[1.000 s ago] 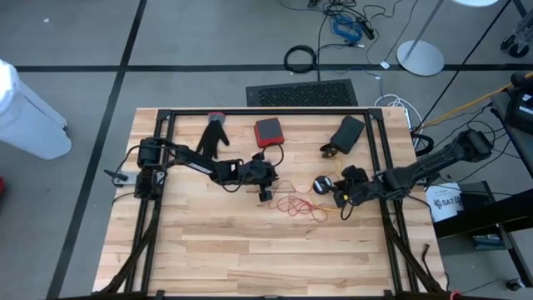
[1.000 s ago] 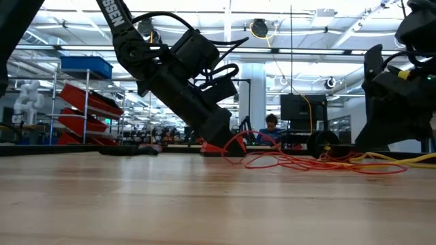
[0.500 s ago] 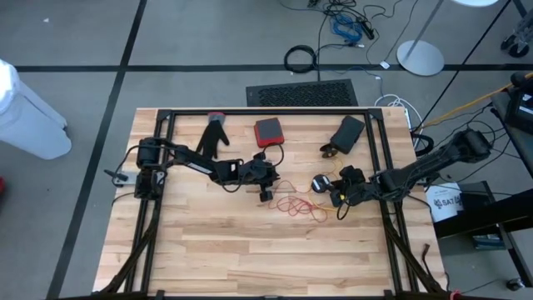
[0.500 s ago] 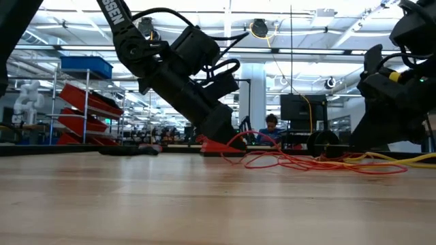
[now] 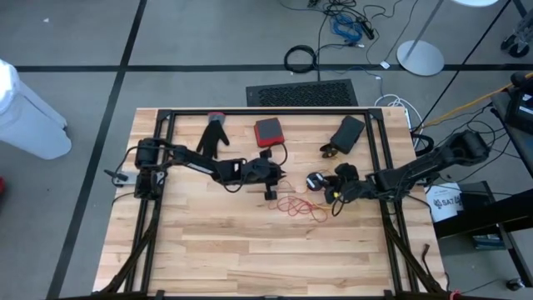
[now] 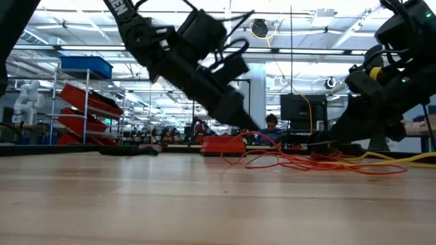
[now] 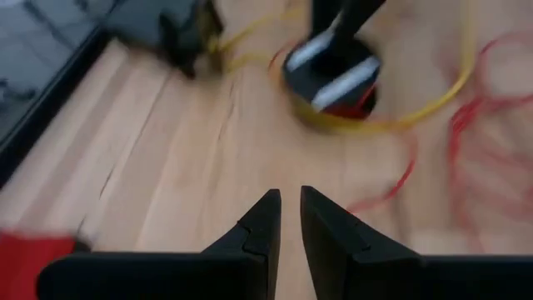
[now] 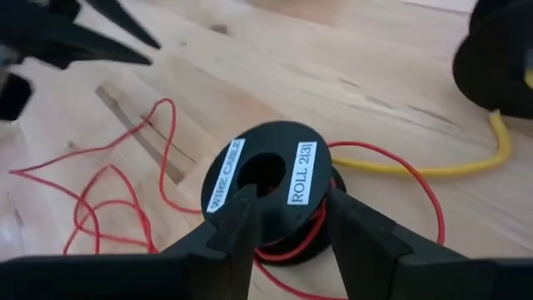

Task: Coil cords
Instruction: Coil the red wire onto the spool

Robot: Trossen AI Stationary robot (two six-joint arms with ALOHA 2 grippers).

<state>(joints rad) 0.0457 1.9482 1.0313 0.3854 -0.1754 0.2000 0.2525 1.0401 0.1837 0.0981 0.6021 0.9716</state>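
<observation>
- Table (image 5: 216,250) in the high view: wooden top, both arms reaching toward its middle. Left gripper (image 5: 271,193) is at the far left edge of a loose tangle of red wire (image 5: 298,206). Right gripper (image 5: 321,182) sits at a small black spool (image 5: 315,181), just right of the tangle. Far side holds a black glove (image 5: 215,135), a red box (image 5: 268,131) and a dark pouch (image 5: 346,132).
- Low view: red wire (image 6: 300,162) lies in loops on the wood, a yellow cord (image 6: 402,160) trailing off to the right.
- Left wrist view: left gripper (image 7: 289,218) empty, fingers nearly together with a thin gap, above bare wood; yellow cord (image 7: 391,121) curves round the spool (image 7: 333,79).
- Right wrist view: right gripper (image 8: 287,218) fingers apart, either side of the labelled spool (image 8: 268,185), gripping it; red wire (image 8: 108,196) spreads left, yellow cord (image 8: 433,169) to the right.
</observation>
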